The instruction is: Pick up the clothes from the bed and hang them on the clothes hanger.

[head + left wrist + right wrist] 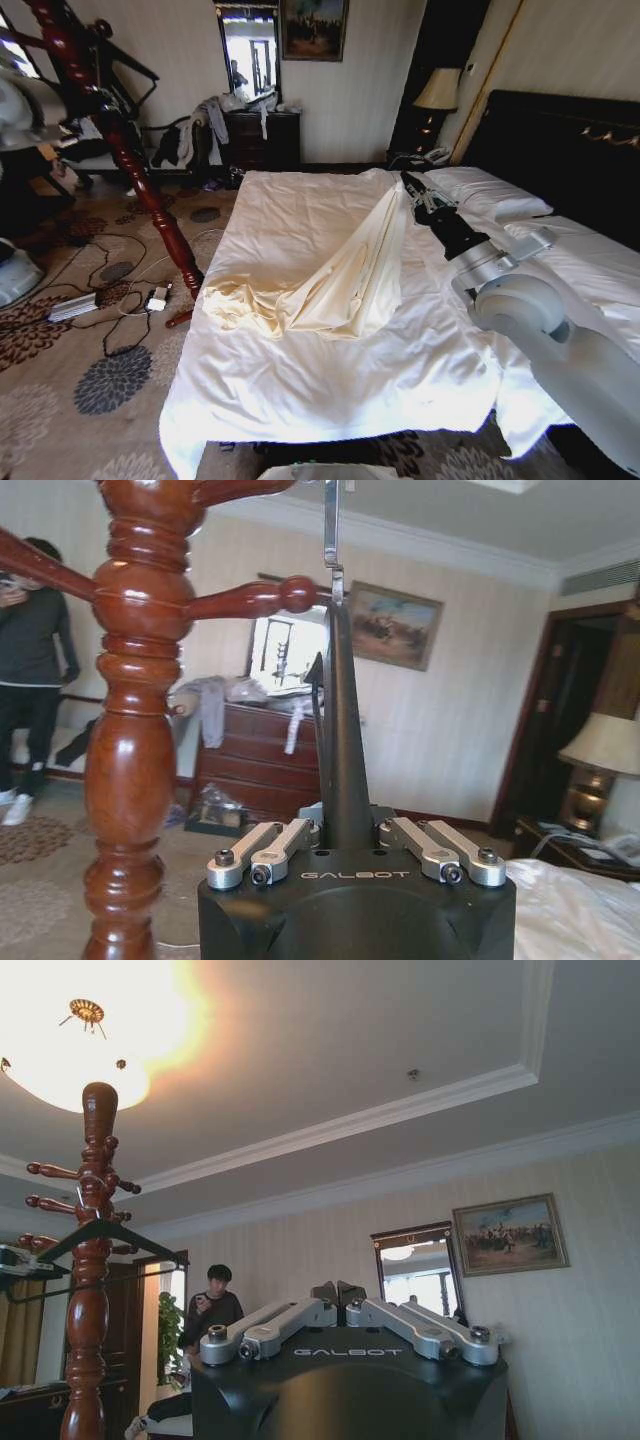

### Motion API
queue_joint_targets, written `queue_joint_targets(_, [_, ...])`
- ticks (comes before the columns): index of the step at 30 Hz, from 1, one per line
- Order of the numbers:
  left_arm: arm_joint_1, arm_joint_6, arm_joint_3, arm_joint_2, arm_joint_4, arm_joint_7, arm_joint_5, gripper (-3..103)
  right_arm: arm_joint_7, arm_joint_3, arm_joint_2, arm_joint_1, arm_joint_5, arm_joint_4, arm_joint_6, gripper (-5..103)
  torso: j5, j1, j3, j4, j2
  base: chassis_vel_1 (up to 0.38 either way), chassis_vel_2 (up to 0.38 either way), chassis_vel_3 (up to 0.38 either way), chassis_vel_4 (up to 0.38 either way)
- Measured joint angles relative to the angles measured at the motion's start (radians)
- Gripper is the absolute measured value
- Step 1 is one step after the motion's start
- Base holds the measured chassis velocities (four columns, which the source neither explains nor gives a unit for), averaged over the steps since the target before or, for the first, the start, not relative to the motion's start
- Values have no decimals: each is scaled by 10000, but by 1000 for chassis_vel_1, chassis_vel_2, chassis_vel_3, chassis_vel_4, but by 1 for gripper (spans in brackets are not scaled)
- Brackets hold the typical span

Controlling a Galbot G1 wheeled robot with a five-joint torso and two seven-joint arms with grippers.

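The word GALBOT stood in pale letters on the black body of each gripper, readable in both wrist views.

The right gripper reached out over the bed at its far right, near the pillows, and its tip met the top of the clothes. The cream-yellow fabric rose in a taut ridge to that point, while the rest lay spread and rumpled on the white duvet, down toward the bed's left edge. In the right wrist view the fingers of the right gripper stood pressed together; whether cloth lay between them could not be told there.

The left gripper was raised beside the wooden coat stand, at the left of the room. Its jaws were closed on the dark clothes hanger, which stood upright out of them, its silver hook reaching up past a peg of the stand. In the right wrist view the hanger showed against the stand.

A dark dresser stood at the far wall with clothing heaped on and beside it.
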Motion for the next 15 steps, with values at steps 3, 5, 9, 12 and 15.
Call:
queue_joint_targets(3, [1323,37,-1176,637,-1158,-40,-357,19,88,1,26,-6,1,-34,-5,0,-3,0,0,-1,0,0,0,0,0])
queue_joint_targets(5, [1874,-31,-1532,926,-1646,-11,-512,19,182,1,40,3,10,-68,-31,0,-2,0,0,4,0,0,0,0,0])
queue_joint_targets(9, [3621,-1393,-1975,1817,-3635,1121,-1294,19,732,143,57,-82,71,-222,-341,0,2,-2,-1,6,1,0,0,0,0])
queue_joint_targets(12, [4211,-2084,-2019,1911,-4318,1674,-1818,19,1150,256,38,-114,288,-223,-736,0,2,-2,-1,-11,1,0,0,0,0])
queue_joint_targets(15, [4934,-2722,-1918,1951,-5369,2598,-2098,19,2194,373,-16,-5,942,-128,-1712,0,4,0,0,-1,0,0,0,0,0])
